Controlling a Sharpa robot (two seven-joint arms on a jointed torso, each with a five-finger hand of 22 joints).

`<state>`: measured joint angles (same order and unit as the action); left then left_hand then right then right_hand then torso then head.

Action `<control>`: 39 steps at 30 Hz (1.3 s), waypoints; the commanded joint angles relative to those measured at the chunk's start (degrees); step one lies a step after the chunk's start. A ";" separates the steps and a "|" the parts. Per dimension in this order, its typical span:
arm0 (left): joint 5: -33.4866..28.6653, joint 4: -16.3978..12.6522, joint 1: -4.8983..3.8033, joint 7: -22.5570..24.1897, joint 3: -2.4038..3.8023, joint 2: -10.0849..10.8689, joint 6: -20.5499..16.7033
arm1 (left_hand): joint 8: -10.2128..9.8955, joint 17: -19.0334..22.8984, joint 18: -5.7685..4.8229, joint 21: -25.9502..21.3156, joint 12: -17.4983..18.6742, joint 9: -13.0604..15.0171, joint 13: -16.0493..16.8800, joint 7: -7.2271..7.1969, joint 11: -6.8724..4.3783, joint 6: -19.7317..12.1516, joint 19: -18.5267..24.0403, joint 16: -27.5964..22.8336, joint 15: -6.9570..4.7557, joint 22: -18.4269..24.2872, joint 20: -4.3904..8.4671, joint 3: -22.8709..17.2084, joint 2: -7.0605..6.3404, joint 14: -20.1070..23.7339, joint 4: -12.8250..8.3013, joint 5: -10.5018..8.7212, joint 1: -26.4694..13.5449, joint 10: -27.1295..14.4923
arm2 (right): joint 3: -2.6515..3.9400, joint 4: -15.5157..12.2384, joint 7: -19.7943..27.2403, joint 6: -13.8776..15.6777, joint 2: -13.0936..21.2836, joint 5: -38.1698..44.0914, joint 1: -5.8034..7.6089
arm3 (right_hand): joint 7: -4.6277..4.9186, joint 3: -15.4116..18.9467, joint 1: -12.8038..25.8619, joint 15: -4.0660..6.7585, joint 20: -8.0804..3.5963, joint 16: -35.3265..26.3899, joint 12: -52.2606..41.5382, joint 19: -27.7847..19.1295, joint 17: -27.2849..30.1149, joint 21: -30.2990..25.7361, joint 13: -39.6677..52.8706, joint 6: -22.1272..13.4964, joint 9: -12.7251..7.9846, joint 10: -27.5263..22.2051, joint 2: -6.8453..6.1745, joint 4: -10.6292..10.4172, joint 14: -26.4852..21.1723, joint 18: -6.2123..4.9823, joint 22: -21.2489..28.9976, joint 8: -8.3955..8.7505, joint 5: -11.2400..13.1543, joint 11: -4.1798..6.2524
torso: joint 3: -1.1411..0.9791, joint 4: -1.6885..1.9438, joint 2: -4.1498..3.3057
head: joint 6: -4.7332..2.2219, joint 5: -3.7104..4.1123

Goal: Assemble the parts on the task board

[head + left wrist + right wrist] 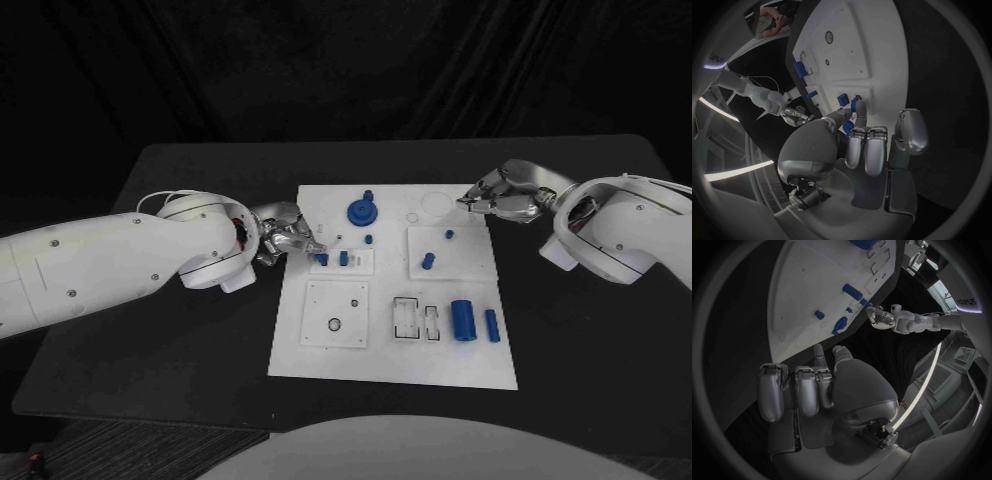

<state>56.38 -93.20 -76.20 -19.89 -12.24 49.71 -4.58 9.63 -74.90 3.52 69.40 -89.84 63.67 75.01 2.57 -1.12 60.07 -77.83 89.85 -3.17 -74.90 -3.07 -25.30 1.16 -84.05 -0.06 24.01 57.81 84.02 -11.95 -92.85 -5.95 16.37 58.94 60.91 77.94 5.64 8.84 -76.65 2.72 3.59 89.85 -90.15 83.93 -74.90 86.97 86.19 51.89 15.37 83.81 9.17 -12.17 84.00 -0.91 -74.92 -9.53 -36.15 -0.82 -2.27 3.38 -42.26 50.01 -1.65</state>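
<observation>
**Both hands at the board's edges, parts spread across it**

The white board (pixel 392 345) lay in the middle of the black table (pixel 173 350). On it sat several raised white blocks. The block at the left middle (pixel 346 262) carried two small blue pegs, one of them (pixel 343 259) upright in the block and the other at the fingertips of the left hand (pixel 289 240). The block right of it (pixel 444 250) held two more blue pegs (pixel 428 261), standing apart from each other. A blue round disc (pixel 362 211) with a knob lay near the far edge, a tiny blue piece just below it. The lower left block (pixel 336 313) showed a dark round hole with nothing in it. At the lower right, a slotted frame (pixel 418 318) stood beside a large blue cylinder (pixel 464 320) and a thinner blue one (pixel 492 325), both lying loose on the board.

The left hand reached over the board's left edge. The left wrist view showed what the head view blurred: its fingers curled together, their tips touching a blue peg (pixel 856 104) on the block, though whether they clamped it could not be told.

The right hand (pixel 500 195) hovered at the board's far right corner. The right wrist view showed its fingers (pixel 807 390) bent inward side by side, nothing between them, above the board's edge, with the left hand across the board.
</observation>
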 commanded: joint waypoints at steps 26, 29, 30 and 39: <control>4.63 -0.39 1.32 1.22 0.02 0.41 -2.32 | 0.34 -15.10 1.08 0.24 -0.16 0.28 14.99 -0.04 0.12 0.10 0.00 0.15 -0.11 -8.99 -0.08 0.14 -0.18 -5.95 0.74 0.21 -0.64 5.98 | 0.04 -0.07 -0.54 0.86 0.04 0.06 -0.44 | 0.08 -0.44 -0.37 0.30 -0.23 0.15 0.15 4.02 -15.10 -0.23 3.81 0.31 -0.09 6.19 -0.08 -0.14 6.00 -0.05 -13.80 0.35 -0.41 0.36 | 0.04 -0.02 0.02 | -0.01 -0.25; 4.63 -0.38 1.41 1.23 0.02 0.38 -2.36 | 0.34 -15.10 1.08 0.24 -0.16 0.28 14.99 -0.04 0.12 0.10 0.00 0.15 -0.11 -8.99 -0.08 0.14 -0.18 -5.95 0.74 0.21 -0.64 5.98 | 0.04 -0.07 -0.55 0.86 0.06 0.06 -0.47 | 0.09 -0.48 -0.36 0.31 -0.24 0.15 0.15 4.01 -15.10 -0.25 3.81 0.31 -0.10 6.19 -0.10 -0.15 6.00 -0.06 -13.79 0.37 -0.42 0.36 | 0.02 0.00 0.03 | -0.01 -0.30; 4.63 -0.38 1.44 1.23 0.02 0.37 -2.34 | 0.34 -15.10 1.08 0.24 -0.16 0.28 14.99 -0.04 0.12 0.10 0.00 0.15 -0.11 -8.99 -0.08 0.14 -0.18 -5.95 0.74 0.21 -0.64 5.98 | 0.04 -0.07 -0.55 0.85 0.06 0.06 -0.48 | 0.09 -0.48 -0.36 0.31 -0.24 0.15 0.15 4.01 -15.10 -0.25 3.81 0.31 -0.10 6.19 -0.10 -0.15 6.00 -0.06 -13.79 0.37 -0.42 0.36 | 0.03 0.01 0.03 | -0.01 -0.29; 4.63 -0.45 1.60 1.23 0.02 0.42 -2.05 | 0.35 -15.10 1.09 0.19 -0.16 0.30 14.99 -0.05 0.12 0.09 0.03 0.15 -0.11 -8.98 -0.09 0.15 -0.21 -5.95 0.79 0.20 -0.65 5.98 | 0.04 -0.03 -0.53 0.79 0.01 0.06 -0.53 | 0.09 -0.48 -0.36 0.31 -0.24 0.15 0.15 4.01 -15.10 -0.25 3.81 0.31 -0.10 6.19 -0.10 -0.15 6.00 -0.06 -13.79 0.37 -0.42 0.36 | 0.09 -0.03 0.02 | -0.01 -0.30</control>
<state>60.47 -93.59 -74.74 -19.64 -12.25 50.15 -6.67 9.63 -74.91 3.51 69.40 -89.84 63.92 75.01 2.65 -1.12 59.98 -77.83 89.85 -3.17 -74.90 -3.06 -25.16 0.93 -84.05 0.40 24.01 57.59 84.02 -11.95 -92.85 -5.93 16.43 58.93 60.91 77.56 5.64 8.69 -76.59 2.54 3.59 89.85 -90.36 83.93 -74.90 86.97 86.19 51.88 15.33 83.81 9.16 -12.33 83.94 -0.91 -74.91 -9.53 -36.35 -0.81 -2.23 3.37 -42.24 50.01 -1.94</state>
